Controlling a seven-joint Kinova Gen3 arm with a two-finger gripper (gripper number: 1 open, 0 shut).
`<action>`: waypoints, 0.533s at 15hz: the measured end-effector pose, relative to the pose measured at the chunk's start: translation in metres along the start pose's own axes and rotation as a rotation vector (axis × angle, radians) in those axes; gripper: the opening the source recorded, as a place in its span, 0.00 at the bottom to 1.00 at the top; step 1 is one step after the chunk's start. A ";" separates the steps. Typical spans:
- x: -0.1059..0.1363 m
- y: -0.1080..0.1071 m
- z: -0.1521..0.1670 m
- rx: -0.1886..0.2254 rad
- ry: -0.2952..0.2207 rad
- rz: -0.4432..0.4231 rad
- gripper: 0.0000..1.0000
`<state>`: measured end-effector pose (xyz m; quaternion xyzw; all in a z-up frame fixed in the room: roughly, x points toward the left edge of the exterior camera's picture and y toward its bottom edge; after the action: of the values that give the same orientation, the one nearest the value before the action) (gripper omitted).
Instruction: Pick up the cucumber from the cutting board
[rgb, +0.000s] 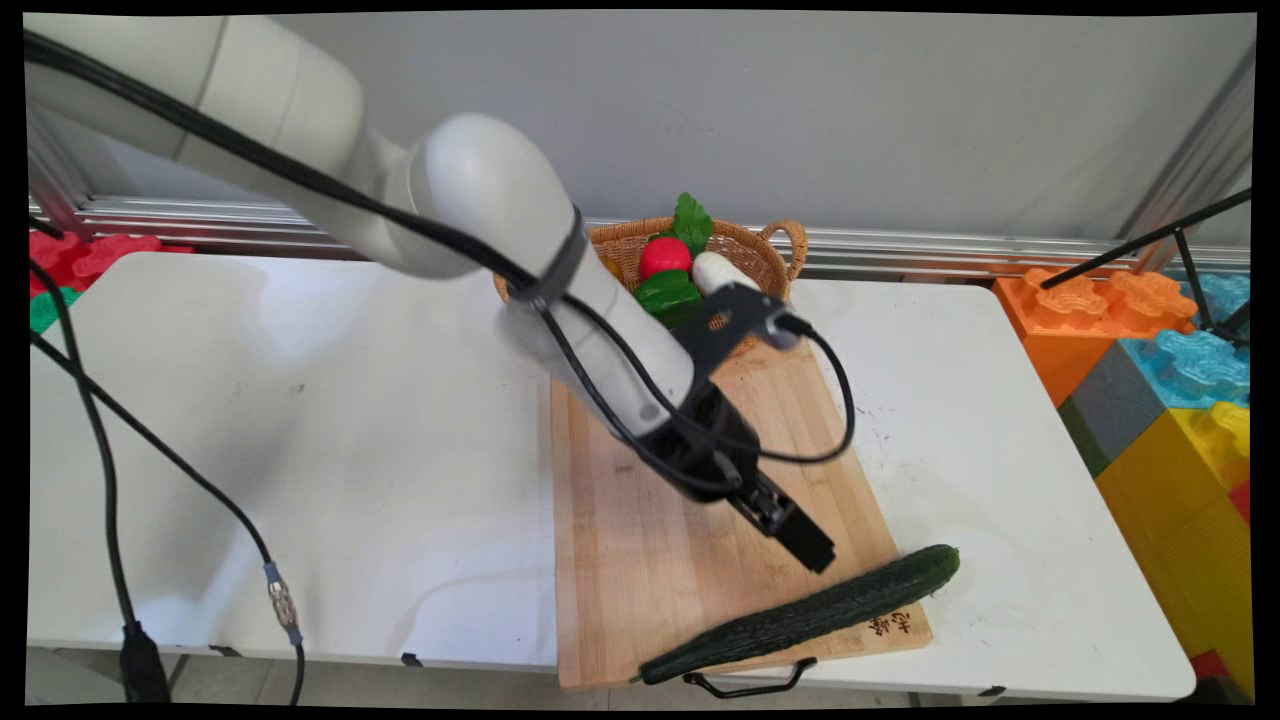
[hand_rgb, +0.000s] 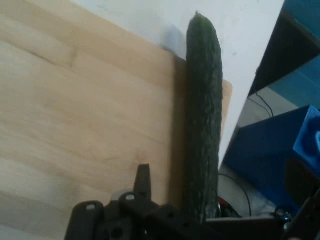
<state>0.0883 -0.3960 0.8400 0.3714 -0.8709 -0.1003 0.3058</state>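
Cucumber (rgb: 805, 615) lies just below the gripper (rgb: 815, 548), not held; the gripper is open. It lies slantwise across the cutting board's (rgb: 640, 520) near right corner, right end overhanging onto the table (rgb: 300, 450). Looks firm, light, waxy and maybe slippery; best gripped mid-length across its width. Basket (rgb: 760, 250) of vegetables sits at the far edge

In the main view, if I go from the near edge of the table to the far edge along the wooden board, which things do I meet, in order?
Cucumber lying across the cutting board's near corner → gripper just above the board → wicker basket of toy vegetables at the far end.
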 end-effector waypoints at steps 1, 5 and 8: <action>-0.003 0.003 0.007 -0.005 -0.003 0.004 1.00; -0.017 0.006 0.032 -0.005 -0.017 0.031 1.00; -0.027 0.004 0.048 0.009 -0.028 0.062 1.00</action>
<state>0.0715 -0.3766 0.7904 0.3442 -0.8866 -0.0923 0.2950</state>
